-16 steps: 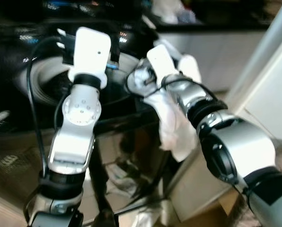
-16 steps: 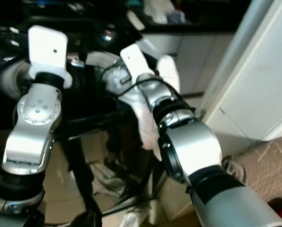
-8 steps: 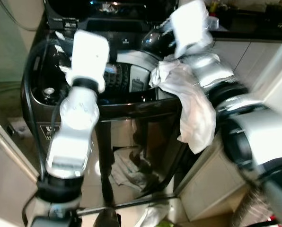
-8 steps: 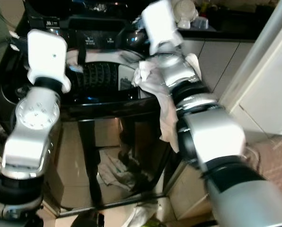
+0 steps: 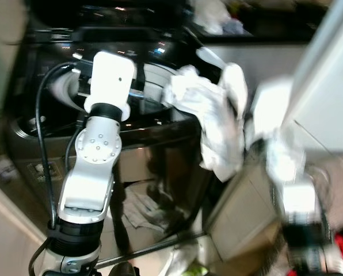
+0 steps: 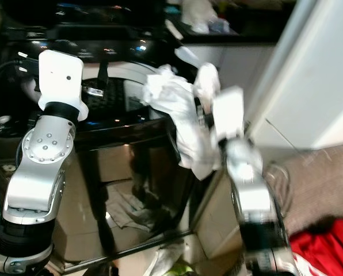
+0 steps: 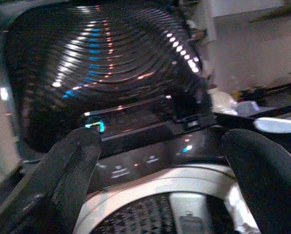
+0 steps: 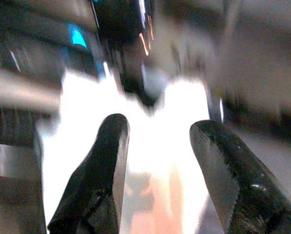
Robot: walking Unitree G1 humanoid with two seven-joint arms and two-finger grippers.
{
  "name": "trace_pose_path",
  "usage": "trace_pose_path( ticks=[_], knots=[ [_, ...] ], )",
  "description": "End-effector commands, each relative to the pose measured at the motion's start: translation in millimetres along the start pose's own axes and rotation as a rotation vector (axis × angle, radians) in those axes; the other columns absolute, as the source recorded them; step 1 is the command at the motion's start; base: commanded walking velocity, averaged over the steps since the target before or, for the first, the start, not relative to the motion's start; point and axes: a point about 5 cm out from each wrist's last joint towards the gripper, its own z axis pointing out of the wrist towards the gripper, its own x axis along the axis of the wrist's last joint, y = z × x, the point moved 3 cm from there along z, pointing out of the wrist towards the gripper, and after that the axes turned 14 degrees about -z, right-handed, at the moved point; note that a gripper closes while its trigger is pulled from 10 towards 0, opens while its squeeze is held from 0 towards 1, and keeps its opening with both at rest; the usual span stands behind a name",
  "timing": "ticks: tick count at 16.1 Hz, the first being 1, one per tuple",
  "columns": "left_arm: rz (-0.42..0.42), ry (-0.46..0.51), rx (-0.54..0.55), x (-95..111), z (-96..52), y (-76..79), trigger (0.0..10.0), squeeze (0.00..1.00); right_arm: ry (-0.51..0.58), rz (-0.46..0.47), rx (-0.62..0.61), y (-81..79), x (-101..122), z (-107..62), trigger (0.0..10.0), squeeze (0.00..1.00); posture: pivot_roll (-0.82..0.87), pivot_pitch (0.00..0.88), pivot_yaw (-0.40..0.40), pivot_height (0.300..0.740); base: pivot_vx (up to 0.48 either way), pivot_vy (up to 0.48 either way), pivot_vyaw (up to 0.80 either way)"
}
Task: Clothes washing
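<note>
A white cloth (image 5: pixel 214 123) hangs bunched over the front right corner of the black top-loading washing machine (image 5: pixel 148 146), partly inside the rim and partly down its front. My right arm (image 6: pixel 240 167) is blurred, to the right of the cloth. In the right wrist view, my right gripper (image 8: pixel 160 126) is open with nothing between its fingers and the white cloth (image 8: pixel 150 112) ahead of it. My left arm (image 5: pixel 96 144) is raised over the washer's opening. In the left wrist view, my left gripper (image 7: pixel 162 141) is open above the drum rim (image 7: pixel 150 187), facing the raised lid (image 7: pixel 101 68).
A white cabinet (image 6: pixel 309 86) stands close on the right. A red cloth (image 6: pixel 324 250) lies on the floor at the lower right. Pale laundry (image 6: pixel 171 259) lies on the floor by the washer's foot. A cluttered dark counter (image 5: pixel 217 14) runs behind.
My right gripper has let go of the white cloth and drawn back to the right; the cloth stays draped on the washer's rim. The camera has also shifted.
</note>
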Motion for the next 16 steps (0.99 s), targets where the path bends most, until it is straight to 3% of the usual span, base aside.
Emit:
trace_pose_path(
  ticks=[1,3,4,6,7,9,10,11,13,15,16],
  knots=[
    [-0.010,0.000,-0.027,1.5,0.2,7.1,10.0,0.00,-0.032,-0.015,-0.009,7.9,-2.0,1.7,10.0,0.00,0.00,0.041,-0.047,0.740,0.000,0.000,0.00],
    [-0.018,-0.001,-0.032,5.5,-5.7,8.7,10.0,0.00,-0.118,0.043,0.063,-9.4,-17.8,-3.5,10.0,0.00,0.00,0.121,-0.035,0.740,0.000,0.000,0.00],
    [-0.016,-0.021,-0.034,3.8,-11.0,8.8,10.0,0.00,-0.177,0.027,0.092,-20.9,-36.2,0.6,10.0,0.00,0.02,0.152,-0.028,0.740,0.000,0.000,0.00],
    [-0.041,-0.032,-0.059,6.4,-13.7,8.4,10.0,0.00,-0.249,0.067,0.122,-36.5,-53.0,9.8,10.0,0.00,0.04,0.198,-0.025,0.740,0.000,0.000,0.00],
    [-0.133,-0.072,-0.125,5.7,-19.2,4.0,10.0,0.00,-0.279,0.093,0.121,-40.8,-56.2,13.6,10.0,0.00,0.06,0.214,-0.024,0.740,0.000,0.000,0.00],
    [-0.117,-0.149,-0.239,6.2,-41.0,-16.4,10.0,0.00,-0.338,0.042,0.074,-37.4,-65.8,19.3,10.0,0.00,0.11,0.251,-0.020,0.740,0.000,0.000,0.00],
    [-0.134,-0.183,-0.307,8.2,-50.6,-13.5,10.0,0.00,-0.332,0.008,0.066,-34.0,-66.9,23.5,10.0,1.00,0.13,0.265,-0.008,0.740,0.000,0.000,0.00],
    [-0.151,-0.193,-0.333,10.3,-55.1,-10.9,10.0,0.00,-0.344,0.007,0.043,-29.8,-68.4,25.7,10.0,1.00,0.14,0.270,-0.002,0.740,0.000,0.000,0.00],
    [-0.180,-0.243,-0.490,12.5,-72.9,7.0,10.0,0.00,-0.384,0.039,-0.005,-20.5,-71.8,33.5,10.0,1.00,0.17,0.289,0.013,0.740,0.000,0.000,0.00],
    [-0.197,-0.287,-0.526,6.8,-80.7,11.8,10.0,0.00,-0.387,0.023,-0.039,-12.2,-67.9,42.0,10.0,1.00,0.19,0.291,0.013,0.740,0.000,0.000,0.00],
    [-0.211,-0.299,-0.510,3.1,-81.6,10.9,10.0,0.00,-0.378,0.011,-0.051,-8.2,-63.4,47.4,10.0,0.00,0.20,0.288,0.005,0.740,0.000,0.000,0.00]
  ],
)
